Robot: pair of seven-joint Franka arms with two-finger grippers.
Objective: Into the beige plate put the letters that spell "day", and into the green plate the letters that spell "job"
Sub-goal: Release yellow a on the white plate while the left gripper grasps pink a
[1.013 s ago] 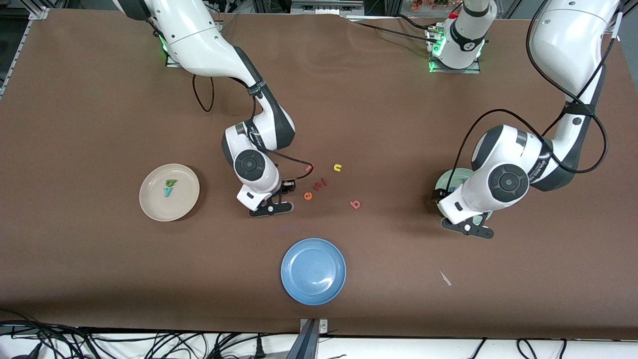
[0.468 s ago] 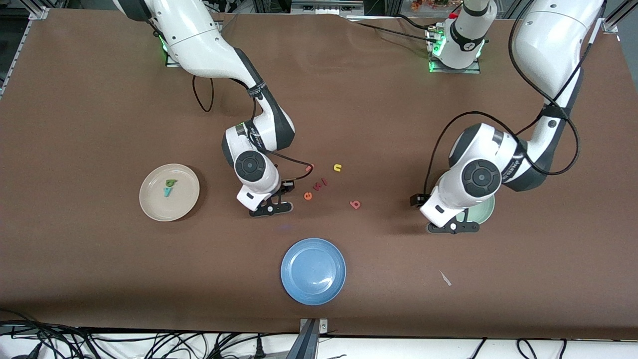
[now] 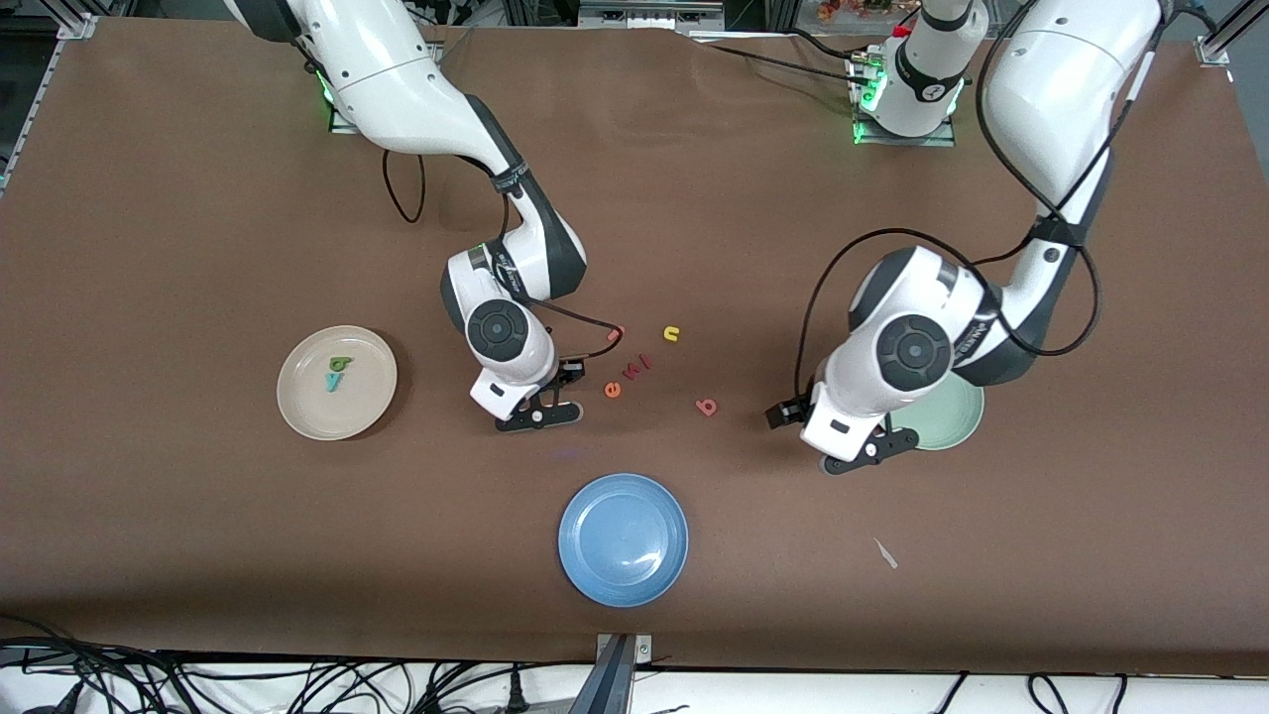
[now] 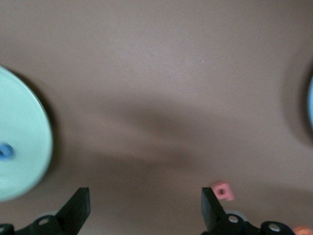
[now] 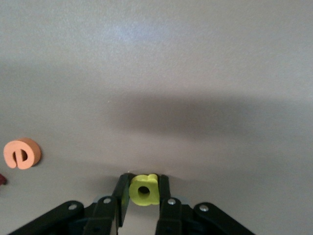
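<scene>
While the right gripper sits low at the brown table, its two fingers squeeze the yellow "a" between them. In the front view that gripper is between the beige plate and the little bunch of loose letters. There are three plates on the table. The beige plate lies toward the right arm's end and has two letters in it, the green "d" and the teal "y", touching each other. The green plate lies toward the left arm's end, partly hidden under the left arm, and the left wrist view shows one letter in it, the blue "o". The blue plate lies nearer to the front camera than the other two. Between the two arms I can count six loose letters on the table. The red-pink "b" lies by itself, nearest of them to the left arm. The orange "e" lies just beside the right gripper. Two dark pink letters lie near the "e", one yellow "u" lies farther from the front camera, and one red letter peeks out by the right arm's cable. The left gripper hangs over bare table between the "b" and the green plate, with its two fingers spread wide and nothing between them. I cannot see the teal "j" anywhere.
</scene>
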